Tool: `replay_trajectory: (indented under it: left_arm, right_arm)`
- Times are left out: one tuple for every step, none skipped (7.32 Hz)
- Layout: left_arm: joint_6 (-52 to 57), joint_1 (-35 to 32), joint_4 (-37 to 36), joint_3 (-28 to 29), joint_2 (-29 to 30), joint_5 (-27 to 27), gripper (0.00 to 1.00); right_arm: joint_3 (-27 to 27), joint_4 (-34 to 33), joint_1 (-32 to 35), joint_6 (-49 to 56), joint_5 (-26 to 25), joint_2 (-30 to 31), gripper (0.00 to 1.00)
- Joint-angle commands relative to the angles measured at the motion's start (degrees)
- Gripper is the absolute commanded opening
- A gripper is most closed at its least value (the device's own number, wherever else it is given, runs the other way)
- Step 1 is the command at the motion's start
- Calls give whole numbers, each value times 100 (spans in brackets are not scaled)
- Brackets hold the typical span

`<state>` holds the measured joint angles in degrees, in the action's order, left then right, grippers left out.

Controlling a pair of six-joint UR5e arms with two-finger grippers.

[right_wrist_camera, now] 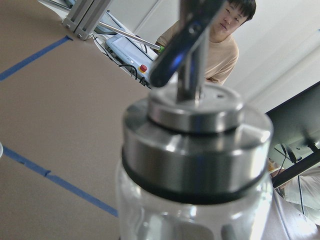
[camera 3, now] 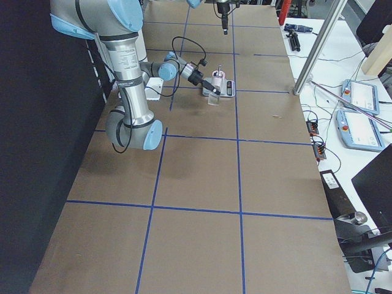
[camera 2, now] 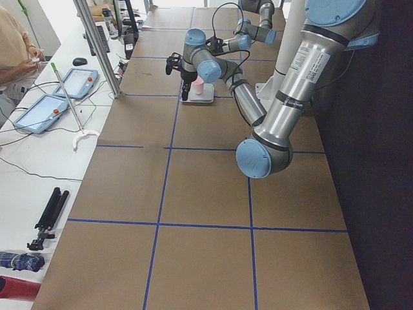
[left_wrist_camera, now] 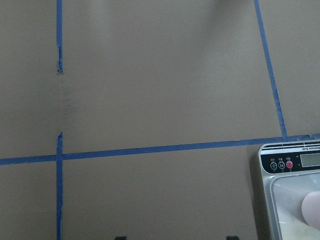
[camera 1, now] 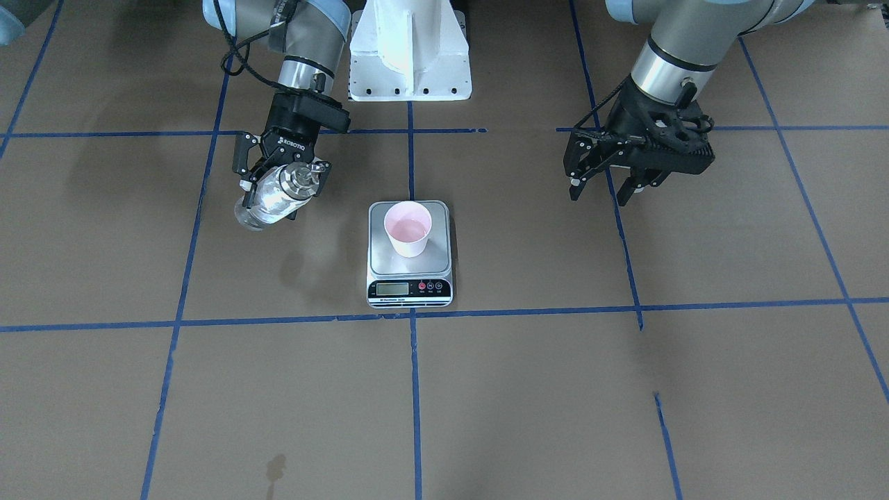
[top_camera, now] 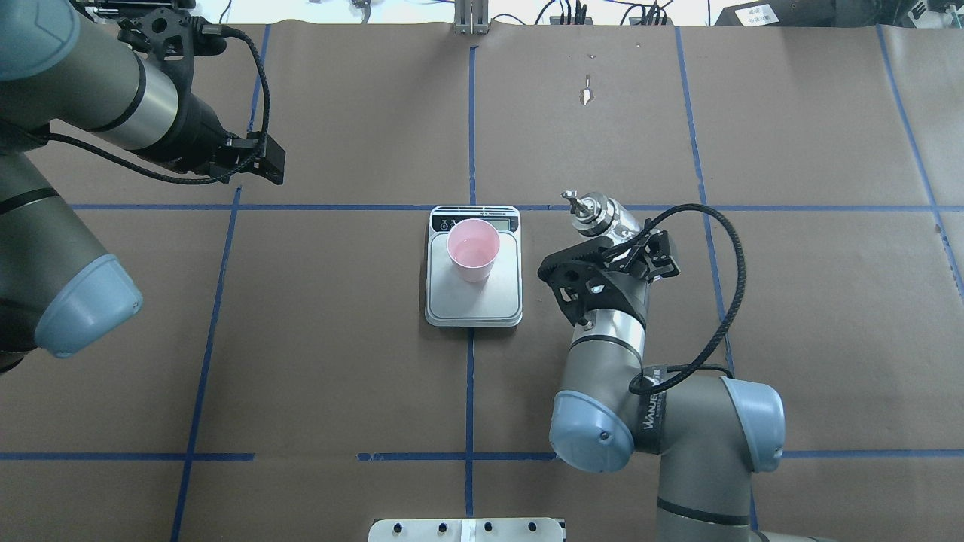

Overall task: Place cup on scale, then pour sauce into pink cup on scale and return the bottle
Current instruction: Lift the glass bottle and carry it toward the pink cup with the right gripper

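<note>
Even bright light across your views, soft shadows on the surface [camera 1: 125, 173], bottle [right_wrist_camera: 195, 165] blurred close to your right wrist camera.

In the front-facing view, at the upper left of the frame, we read the white word "ROBOTIQ" on the black body of the right gripper [camera 1: 276, 189].

In the overhead view, at the lower right, a black strap [top_camera: 652, 410] on the right arm [top_camera: 611, 342] carries white letters that seem to begin with "WANJ"; the rest we cannot make out.

On the scale [camera 1: 417, 267], in the middle of the front-facing view, the black front strip [camera 1: 410, 287] has a small display [camera 1: 392, 288], three round buttons [camera 1: 429, 285] with tiny marks, and a line of fine print under them. All of these are too small to read. The display shows us no clear digits in any view.
</note>
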<state>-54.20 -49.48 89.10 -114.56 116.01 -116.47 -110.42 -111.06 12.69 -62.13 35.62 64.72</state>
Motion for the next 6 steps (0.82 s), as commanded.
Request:
replay_trajectory:
  left_arm:
    - [-3,9,-7,-5,-8,-7,74]
    - [-3,9,-7,4,-8,-7,74]
    - [-3,9,2,13,-17,-7,75]
    - [-3,9,2,13,-17,-16,75]
    - [6,9,2,13,-26,-16,75]
    - [6,17,28,-13,-121,-16,75]
  right_arm:
    - [38,-860,-152,87,-20,-422,0]
    - [47,-1039,-162,131,-20,-451,0]
    - [134,-1075,-162,349,-20,-591,0]
    - [230,-1076,-162,438,-20,-627,0]
    - [310,-1206,-162,569,-20,-679,0]
    - [336,-1434,-153,736,-20,-828,0]
